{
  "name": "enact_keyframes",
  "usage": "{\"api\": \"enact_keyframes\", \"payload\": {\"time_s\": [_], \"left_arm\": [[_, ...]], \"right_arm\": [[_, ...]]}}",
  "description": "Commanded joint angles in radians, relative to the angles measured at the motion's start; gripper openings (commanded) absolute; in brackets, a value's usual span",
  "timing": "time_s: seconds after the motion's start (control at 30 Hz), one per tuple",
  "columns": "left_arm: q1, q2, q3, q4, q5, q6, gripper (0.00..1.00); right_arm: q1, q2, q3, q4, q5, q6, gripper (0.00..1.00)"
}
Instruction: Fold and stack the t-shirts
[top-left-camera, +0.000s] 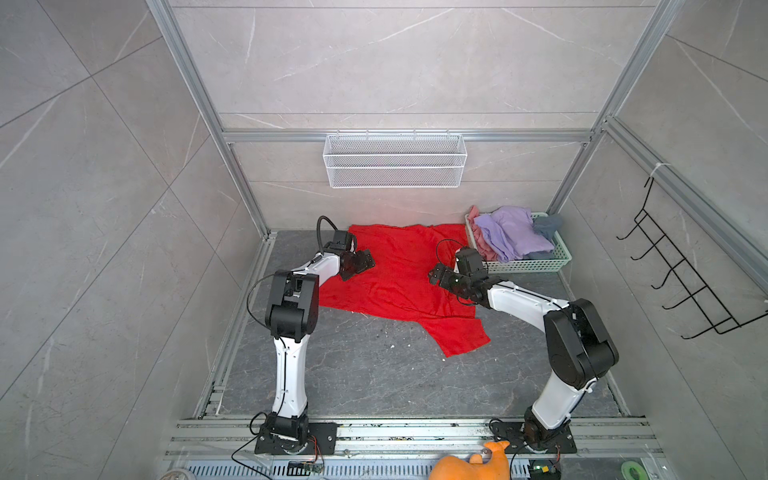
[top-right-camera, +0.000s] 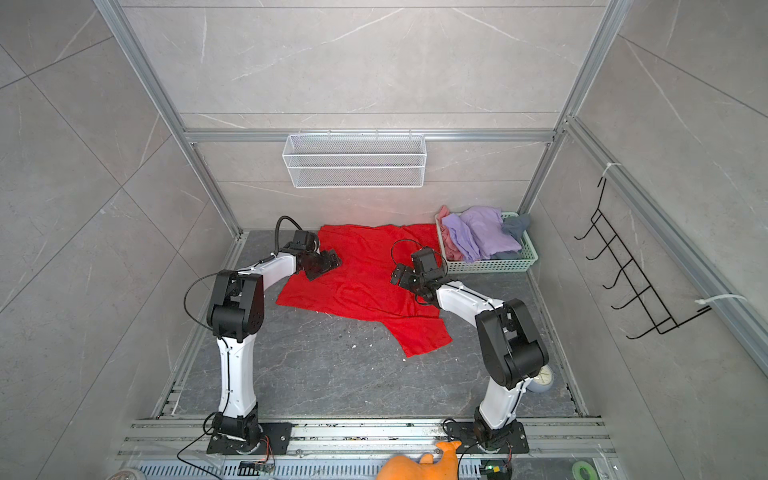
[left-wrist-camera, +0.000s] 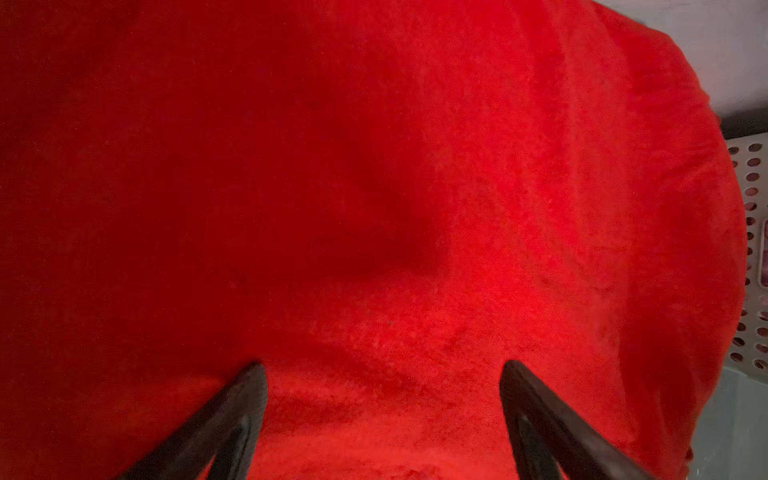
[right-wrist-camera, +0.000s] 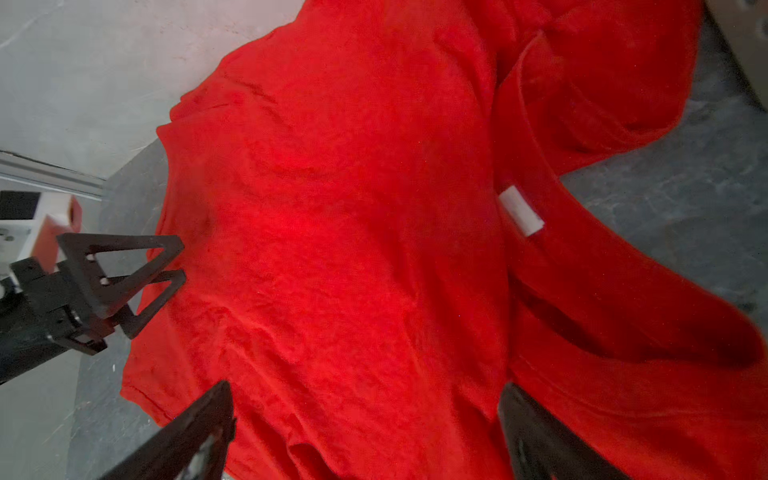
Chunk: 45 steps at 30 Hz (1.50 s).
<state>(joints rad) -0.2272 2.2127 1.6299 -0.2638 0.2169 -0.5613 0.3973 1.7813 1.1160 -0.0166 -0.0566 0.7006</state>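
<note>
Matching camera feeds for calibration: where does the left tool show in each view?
In a top view: left tool left of centre, above the red t-shirt's edge.
In a top view: same place.
Left wrist: the tool up close, open, red cloth beyond.
Right wrist: the tool across the shirt, at its far edge.
Shared landmark: the red t-shirt.

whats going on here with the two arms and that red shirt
Two robot arms are working on a red t-shirt lying spread but wrinkled on the table. The left gripper and the right gripper hover over it, both open, holding nothing. No fold is made yet. A purple shirt, pink shirt and grey shirt wait bunched in the basket.
</note>
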Motion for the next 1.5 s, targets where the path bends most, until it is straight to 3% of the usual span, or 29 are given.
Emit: {"api": "enact_keyframes", "payload": {"time_s": [0.0, 0.27, 0.53, 0.73, 0.97, 1.13, 1.3, 1.47], "left_arm": [[0.013, -0.029, -0.072, -0.019, -0.064, -0.054, 0.91], [0.09, -0.151, -0.328, 0.007, -0.121, -0.084, 0.91], [0.2, -0.419, -0.724, 0.065, -0.156, -0.179, 0.9], [0.204, -0.584, -0.865, 0.031, -0.175, -0.202, 0.9], [0.202, -0.739, -0.784, -0.04, -0.145, -0.104, 0.9], [0.199, -0.728, -0.621, -0.049, -0.065, -0.026, 0.9], [0.199, -0.559, -0.445, -0.034, -0.027, 0.008, 0.9], [0.199, -0.366, -0.263, -0.013, -0.009, 0.014, 0.9]], "right_arm": [[0.004, 0.046, -0.017, 0.02, 0.024, 0.024, 0.99], [0.004, 0.103, -0.074, 0.1, -0.032, 0.075, 1.0], [0.003, 0.106, -0.175, 0.188, -0.1, 0.132, 1.0], [0.005, 0.034, -0.27, 0.159, -0.103, 0.175, 1.0], [0.005, -0.115, -0.288, 0.035, -0.083, 0.173, 0.98], [0.005, -0.168, -0.151, -0.044, -0.045, 0.102, 0.98], [0.005, -0.009, 0.107, -0.055, -0.044, 0.017, 0.98], [0.004, 0.198, 0.356, 0.015, -0.103, 0.015, 0.98]]}}
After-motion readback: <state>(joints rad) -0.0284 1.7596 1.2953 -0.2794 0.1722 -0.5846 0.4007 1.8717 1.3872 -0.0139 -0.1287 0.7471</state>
